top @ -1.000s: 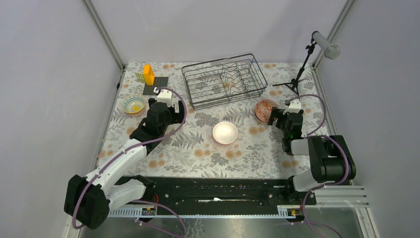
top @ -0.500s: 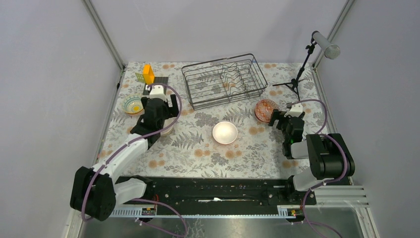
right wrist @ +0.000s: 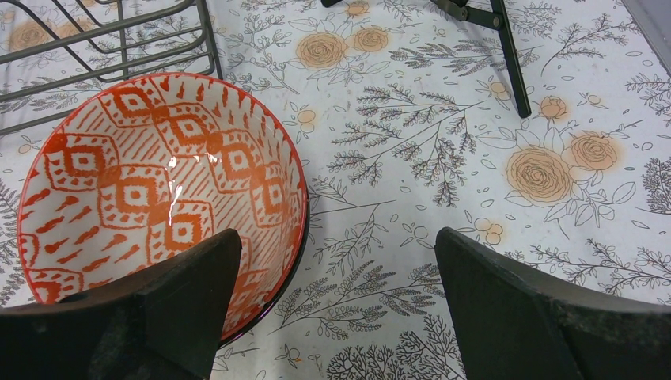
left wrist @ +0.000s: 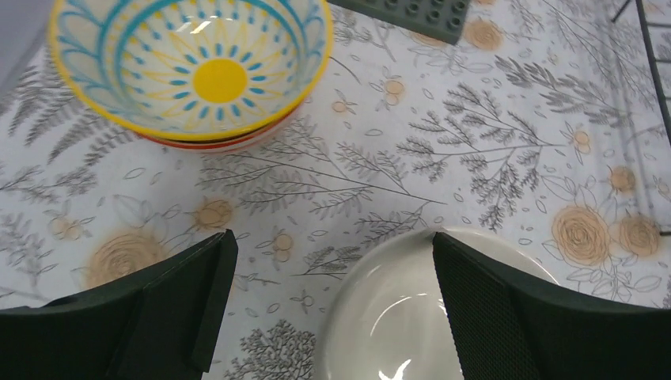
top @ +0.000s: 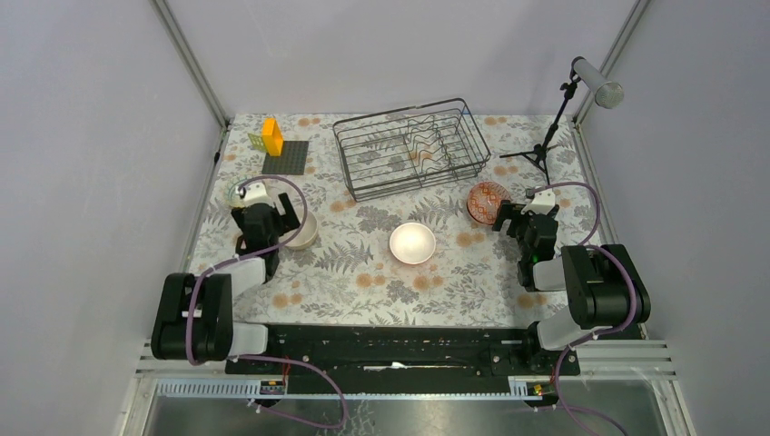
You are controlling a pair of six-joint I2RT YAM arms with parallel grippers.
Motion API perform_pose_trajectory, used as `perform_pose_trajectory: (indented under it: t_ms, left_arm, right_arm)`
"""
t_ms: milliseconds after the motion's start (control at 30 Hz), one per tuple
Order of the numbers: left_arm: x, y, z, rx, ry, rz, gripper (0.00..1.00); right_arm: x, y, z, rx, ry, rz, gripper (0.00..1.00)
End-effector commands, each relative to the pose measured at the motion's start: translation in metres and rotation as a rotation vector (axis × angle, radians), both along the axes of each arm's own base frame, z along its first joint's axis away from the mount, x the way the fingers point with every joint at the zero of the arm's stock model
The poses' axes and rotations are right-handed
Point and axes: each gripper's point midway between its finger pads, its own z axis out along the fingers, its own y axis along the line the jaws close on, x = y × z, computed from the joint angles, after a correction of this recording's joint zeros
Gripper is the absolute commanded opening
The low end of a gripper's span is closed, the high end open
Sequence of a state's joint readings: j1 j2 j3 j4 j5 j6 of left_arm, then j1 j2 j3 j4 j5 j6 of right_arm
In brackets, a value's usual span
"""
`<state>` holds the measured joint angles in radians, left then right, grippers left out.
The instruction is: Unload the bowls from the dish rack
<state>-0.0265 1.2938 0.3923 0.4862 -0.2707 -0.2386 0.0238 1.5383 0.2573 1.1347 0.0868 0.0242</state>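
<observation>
The black wire dish rack [top: 404, 150] stands at the back, and I see no bowl in it. A white bowl [top: 412, 242] sits mid-table. A cream bowl [top: 304, 232] [left wrist: 396, 317] lies right of my open left gripper [top: 263, 218] [left wrist: 328, 309], whose right finger overlaps its rim. Ahead of that gripper a blue-and-yellow bowl [left wrist: 190, 67] is stacked on a red-lined one [left wrist: 229, 142]. My right gripper [top: 513, 218] [right wrist: 336, 309] is open and empty, its left finger over the edge of the orange-patterned bowl [top: 486, 202] [right wrist: 158, 182].
An orange block [top: 271, 136] and a flat dark grey plate [top: 287, 154] [left wrist: 411, 12] sit at the back left. A microphone stand [top: 545, 136] [right wrist: 506, 55] rises at the back right. Grey walls close in both sides.
My left arm has drawn back from beside the rack to the near left, uncovering the cream bowl. The right gripper held still.
</observation>
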Motion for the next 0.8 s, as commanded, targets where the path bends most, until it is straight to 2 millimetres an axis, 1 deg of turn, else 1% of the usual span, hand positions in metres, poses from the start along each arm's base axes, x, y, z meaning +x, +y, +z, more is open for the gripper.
perform_pose_trajectory:
  t_ms: [0, 100, 167, 233, 333, 433, 767]
  left_arm:
    - [0.032, -0.015, 0.037, 0.044, -0.203, -0.125, 0.99]
    - [0.032, -0.018, 0.031, 0.075, -0.232, -0.157, 0.99]
    - [0.032, -0.026, 0.030, 0.088, -0.264, -0.209, 0.99]
    - [0.031, -0.029, 0.027, 0.084, -0.277, -0.228, 0.98]
    - [0.025, -0.033, 0.023, 0.103, -0.307, -0.257, 0.99]
    - [0.025, -0.035, 0.020, 0.104, -0.291, -0.264, 0.99]
    - [0.026, -0.035, 0.021, 0.104, -0.297, -0.264, 0.99]
  right_arm:
    - [0.005, -0.005, 0.011, -0.011, -0.050, -0.018, 1.00]
    - [0.004, -0.005, 0.011, -0.011, -0.049, -0.018, 1.00]
    - [0.005, -0.005, 0.011, -0.011, -0.050, -0.019, 1.00]
    - [0.005, -0.005, 0.011, -0.012, -0.050, -0.018, 1.00]
    - [0.004, -0.005, 0.011, -0.012, -0.049, -0.018, 1.00]
    - [0.005, -0.005, 0.012, -0.011, -0.052, -0.018, 1.00]
    - [0.005, -0.005, 0.011, -0.012, -0.051, -0.017, 1.00]
